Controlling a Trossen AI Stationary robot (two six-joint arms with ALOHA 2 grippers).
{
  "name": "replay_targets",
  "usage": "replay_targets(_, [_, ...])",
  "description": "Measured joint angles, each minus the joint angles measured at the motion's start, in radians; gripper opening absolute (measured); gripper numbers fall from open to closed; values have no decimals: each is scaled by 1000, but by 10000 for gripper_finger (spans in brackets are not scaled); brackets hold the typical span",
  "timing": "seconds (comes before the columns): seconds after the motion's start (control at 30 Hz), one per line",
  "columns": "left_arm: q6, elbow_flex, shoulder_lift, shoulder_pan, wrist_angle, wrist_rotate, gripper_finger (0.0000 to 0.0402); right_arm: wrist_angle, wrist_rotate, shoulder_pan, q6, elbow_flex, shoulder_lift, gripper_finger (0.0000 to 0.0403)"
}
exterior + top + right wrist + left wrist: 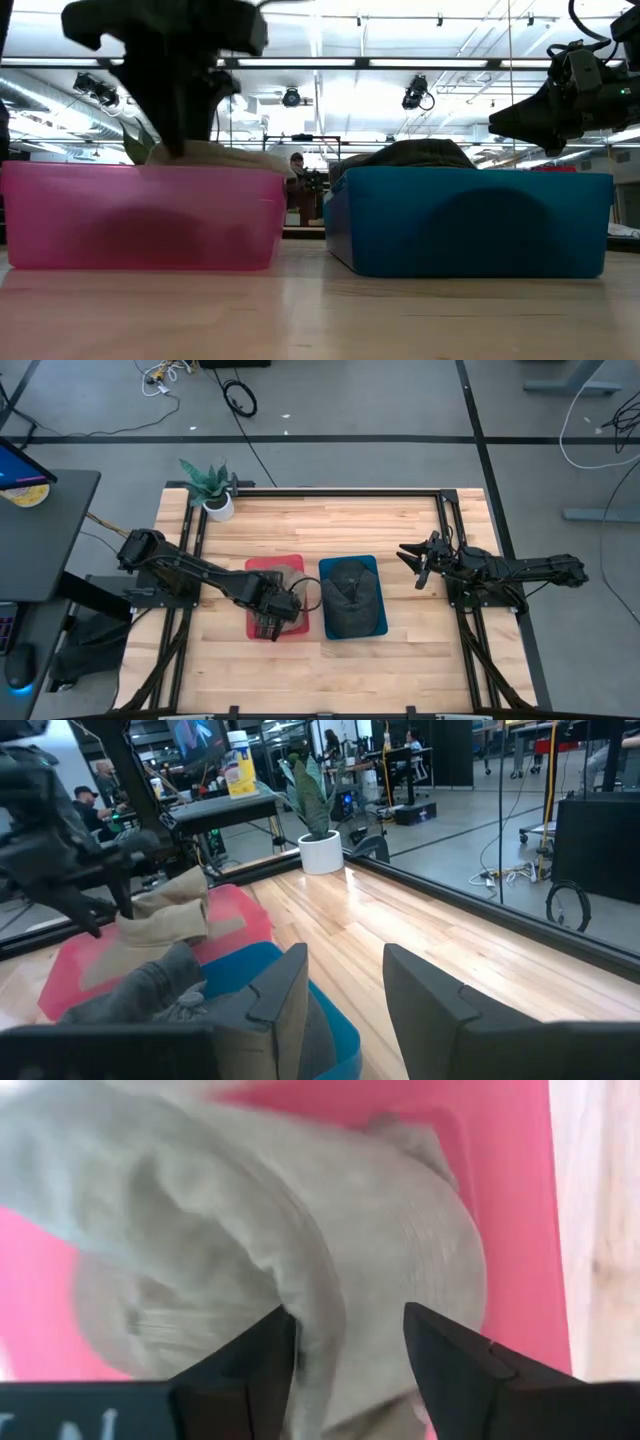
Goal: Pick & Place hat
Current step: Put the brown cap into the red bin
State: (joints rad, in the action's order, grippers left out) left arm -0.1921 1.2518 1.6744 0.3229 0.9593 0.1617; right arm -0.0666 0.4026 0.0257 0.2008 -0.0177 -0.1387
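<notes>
Left gripper [345, 1370], fingers apart, hangs directly over the tan hat [300, 1250] lying in the pink bin [262, 568] mid-bench; right gripper [420, 560] waits part-open near the right edge.

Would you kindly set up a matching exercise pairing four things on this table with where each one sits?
Things:
1. beige hat
2. dark hat
3. potted plant
4. right gripper

Places:
A. in the blue bin
B. at the table's far left corner
C. in the pink bin
D. in the air to the right of both bins

Pairs: 1-C, 2-A, 3-B, 4-D
</notes>
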Motion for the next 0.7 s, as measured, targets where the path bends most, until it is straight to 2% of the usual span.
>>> replay_targets(0.17, [41,40,-2,37,-24,146,198,0,0,0,0,0,0,137])
replay_targets(0.3, [96,46,-3,59,-72,325,189,0,0,0,0,0,0,137])
replay_targets(0.37, [126,46,-2,60,-119,381,183,0,0,0,0,0,0,137])
replay_targets(0.53, [208,47,-3,23,-249,362,169,0,0,0,0,0,0,137])
replay_targets(0.7, [191,48,-3,-48,-246,319,153,0,0,0,0,0,0,137])
